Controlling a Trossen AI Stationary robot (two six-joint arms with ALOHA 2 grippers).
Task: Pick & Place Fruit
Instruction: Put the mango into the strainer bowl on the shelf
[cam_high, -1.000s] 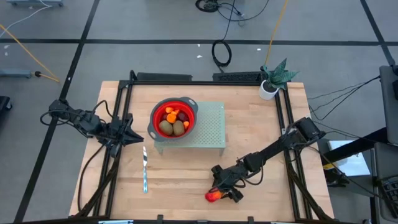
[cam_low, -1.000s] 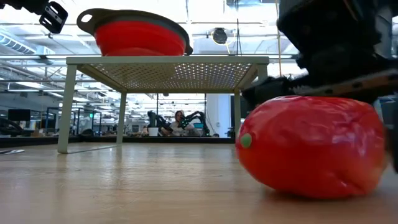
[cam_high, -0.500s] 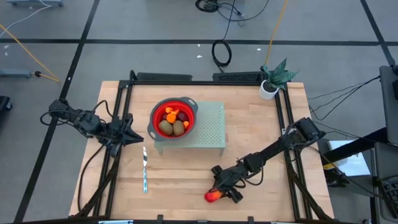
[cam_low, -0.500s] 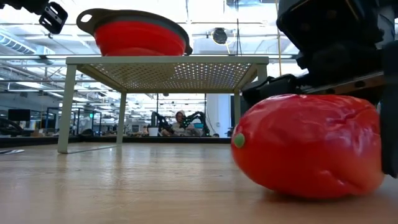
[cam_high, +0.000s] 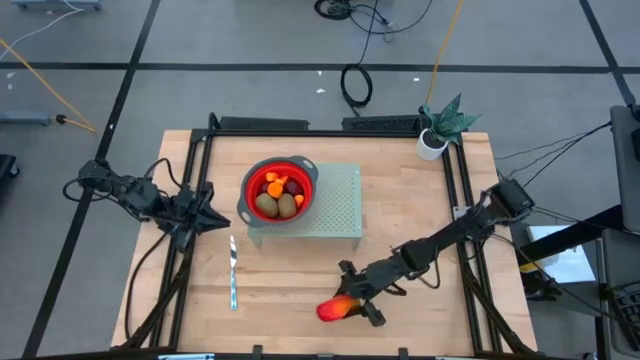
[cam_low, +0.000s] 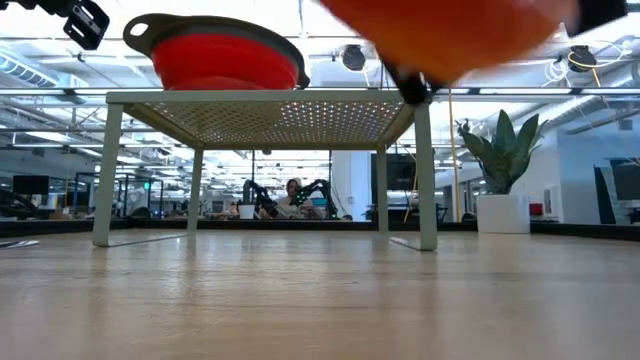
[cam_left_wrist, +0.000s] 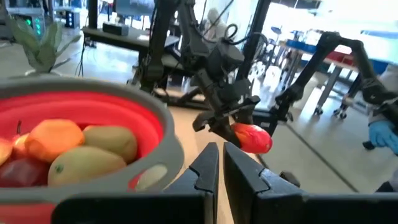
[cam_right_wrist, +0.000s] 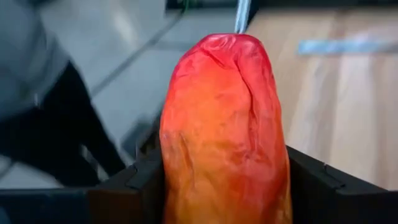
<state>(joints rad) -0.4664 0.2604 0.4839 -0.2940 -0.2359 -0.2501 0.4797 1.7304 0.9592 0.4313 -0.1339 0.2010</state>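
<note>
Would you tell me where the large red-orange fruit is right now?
It is held in the right gripper, lifted off the table near its front edge in the high view, right of the knife.

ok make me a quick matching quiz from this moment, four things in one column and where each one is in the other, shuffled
Things:
1. red-orange fruit
2. red bowl
3. silver knife
4. potted plant

Places:
A. far right corner of the table
B. lying flat on the table, in front of the left gripper
C. on the pale green perforated stand
D. off the table, between the right gripper's fingers

Pairs: 1-D, 2-C, 3-B, 4-A
</note>
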